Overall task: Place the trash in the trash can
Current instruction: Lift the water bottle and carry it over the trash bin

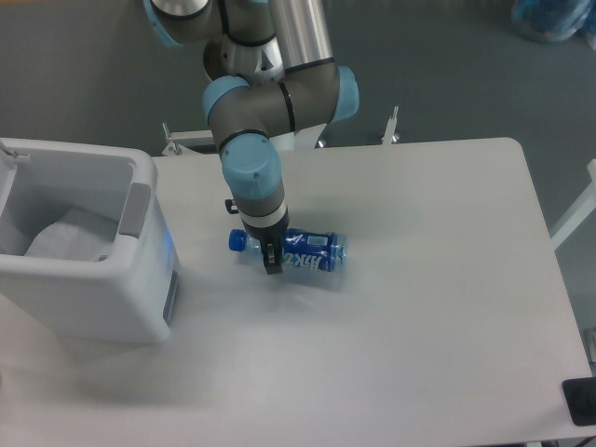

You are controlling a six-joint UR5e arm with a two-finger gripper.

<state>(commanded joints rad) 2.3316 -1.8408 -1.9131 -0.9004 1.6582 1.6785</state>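
Currently the gripper [270, 261] is sitting low over the bottle [296, 251], which is lying on its side on the counter [419, 307] with its blue cap pointing toward the trash can [93, 279]. The fingers are straddling the bottle near its neck end, just behind the cap; whether they are already pressing on the plastic or standing slightly apart cannot be told from this overhead view. For a sound grasp, the fingers should be closing across the narrow width of the body, not along its length, and squarely enough that the round, smooth shell is not squirting out sideways. Because the hold is near one end, the heavier labelled body is likely to droop on lifting, so a firm closure and a slow rise are advisable. A pale crumpled item [70, 237], probably the plastic bag, is resting inside the trash can already, so the bottle appears to be the remaining piece. The route to the trash can is running leftward, and its near wall and the grey panel [138, 207] on the rim are standing in that path; the bottle needs lifting well above the rim before crossing.
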